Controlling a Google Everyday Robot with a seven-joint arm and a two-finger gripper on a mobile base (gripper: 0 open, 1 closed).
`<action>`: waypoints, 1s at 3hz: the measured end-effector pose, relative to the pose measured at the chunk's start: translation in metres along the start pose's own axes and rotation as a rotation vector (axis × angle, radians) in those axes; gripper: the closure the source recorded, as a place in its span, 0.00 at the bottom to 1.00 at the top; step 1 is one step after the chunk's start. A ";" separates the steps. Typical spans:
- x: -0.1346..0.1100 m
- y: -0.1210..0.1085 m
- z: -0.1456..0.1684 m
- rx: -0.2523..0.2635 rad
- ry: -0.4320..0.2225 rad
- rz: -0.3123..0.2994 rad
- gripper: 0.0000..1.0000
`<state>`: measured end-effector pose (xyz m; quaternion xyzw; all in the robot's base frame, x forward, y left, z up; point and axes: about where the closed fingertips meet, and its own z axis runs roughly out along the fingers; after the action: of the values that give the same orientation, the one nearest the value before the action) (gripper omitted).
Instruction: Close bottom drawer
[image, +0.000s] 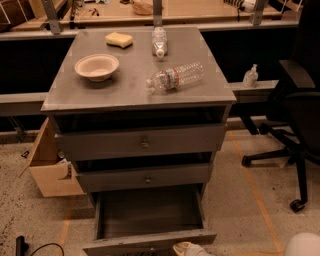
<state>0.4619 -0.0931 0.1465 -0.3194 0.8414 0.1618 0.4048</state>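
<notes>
jaws near front of open bottom drawer (150, 214).

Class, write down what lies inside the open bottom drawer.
The bottom drawer shows only its bare grey floor; its back end is hidden under the middle drawer. The pincer sits at its front edge, low in the view.

Single cam, high front, tilted down on cabinet (125, 87), mid-range, gripper (192, 249) bottom edge
</notes>
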 end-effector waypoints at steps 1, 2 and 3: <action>-0.001 0.003 0.003 -0.007 -0.004 -0.002 1.00; -0.001 0.003 0.003 -0.007 -0.004 -0.002 1.00; -0.004 0.004 0.007 -0.009 -0.013 -0.006 1.00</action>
<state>0.4648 -0.0848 0.1453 -0.3228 0.8371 0.1661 0.4092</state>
